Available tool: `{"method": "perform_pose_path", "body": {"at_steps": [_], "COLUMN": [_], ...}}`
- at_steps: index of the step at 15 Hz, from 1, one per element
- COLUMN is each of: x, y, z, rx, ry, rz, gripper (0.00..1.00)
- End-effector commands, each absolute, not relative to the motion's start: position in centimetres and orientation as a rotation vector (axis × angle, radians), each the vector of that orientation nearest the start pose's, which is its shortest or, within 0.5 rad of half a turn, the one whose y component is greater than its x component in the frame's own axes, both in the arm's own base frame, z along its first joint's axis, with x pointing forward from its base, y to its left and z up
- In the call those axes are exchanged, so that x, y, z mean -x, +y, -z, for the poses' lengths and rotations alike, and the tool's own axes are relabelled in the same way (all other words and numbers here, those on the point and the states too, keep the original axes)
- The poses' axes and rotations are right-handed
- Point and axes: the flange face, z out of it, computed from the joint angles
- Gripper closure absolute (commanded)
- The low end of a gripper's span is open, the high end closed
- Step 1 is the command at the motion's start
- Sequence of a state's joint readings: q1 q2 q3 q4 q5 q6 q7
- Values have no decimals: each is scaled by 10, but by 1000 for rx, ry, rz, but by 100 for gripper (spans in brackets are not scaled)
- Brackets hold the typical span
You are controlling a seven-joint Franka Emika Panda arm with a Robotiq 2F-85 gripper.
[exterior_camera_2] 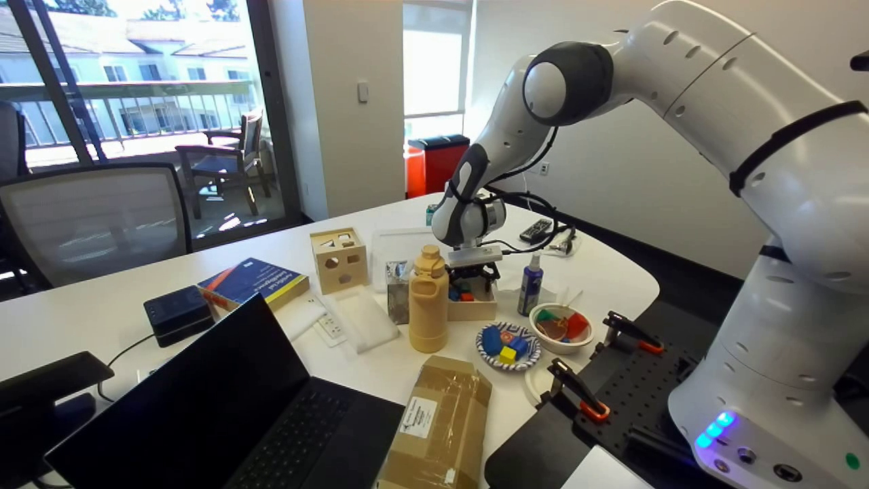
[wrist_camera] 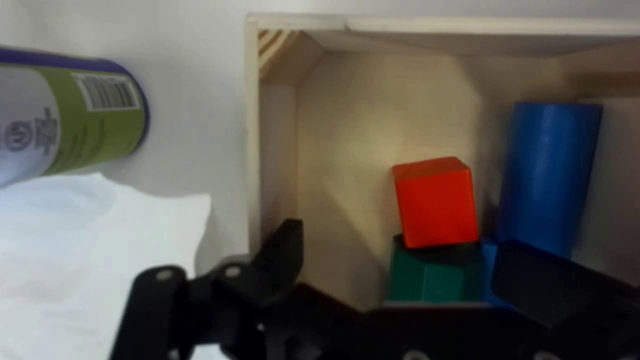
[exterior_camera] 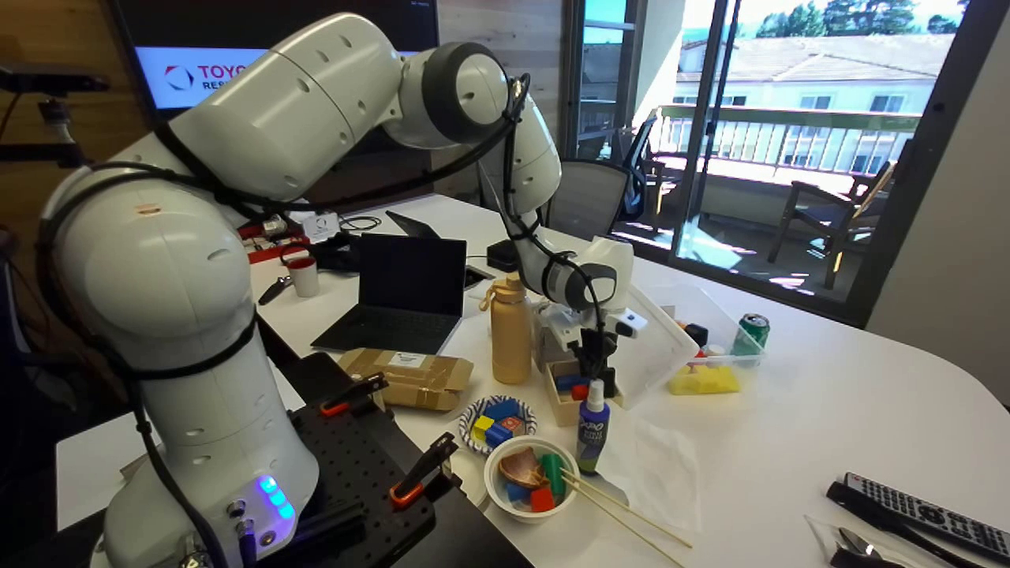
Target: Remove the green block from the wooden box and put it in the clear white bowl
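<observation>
Green block (wrist_camera: 410, 277) lies in the wooden box (wrist_camera: 425, 25), below the gripper (wrist_camera: 400, 245), whose fingers stand spread. A tan bottle (exterior_camera_2: 428, 305) is just beside the box; between box and clear white bowl (exterior_camera_2: 562, 348) stands a spray bottle (exterior_camera_2: 531, 288). Near the block lie a blue cylinder (wrist_camera: 550, 175) and a red cube (wrist_camera: 437, 207). In the wrist view the gripper hides part of the block.

Wrist view down into wooden box (wrist_camera: 350, 115), 2 wider across table (exterior_camera: 789, 434)
</observation>
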State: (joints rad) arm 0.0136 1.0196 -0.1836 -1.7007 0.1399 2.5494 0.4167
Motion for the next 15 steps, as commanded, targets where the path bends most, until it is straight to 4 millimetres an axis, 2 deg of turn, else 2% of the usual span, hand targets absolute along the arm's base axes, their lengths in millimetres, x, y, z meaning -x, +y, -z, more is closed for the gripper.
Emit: {"method": "perform_pose_path", "body": {"at_steps": [1,5,6,8,13,14,15], "x": [-597,-593,-592,-591,-592,-593,-594], "y": [-112,-121,-123,-128,-131,-130,-130], "z": [25,26,23,21,19,19,19], "rx": [3019,2925,2912,2898,2902,2906,2909], "ry": [1025,996,997,997,994,986,984], "rz": [-204,-124,-115,-107,-137,-142,-146], "gripper": [0,0,25,32,71,70,37]}}
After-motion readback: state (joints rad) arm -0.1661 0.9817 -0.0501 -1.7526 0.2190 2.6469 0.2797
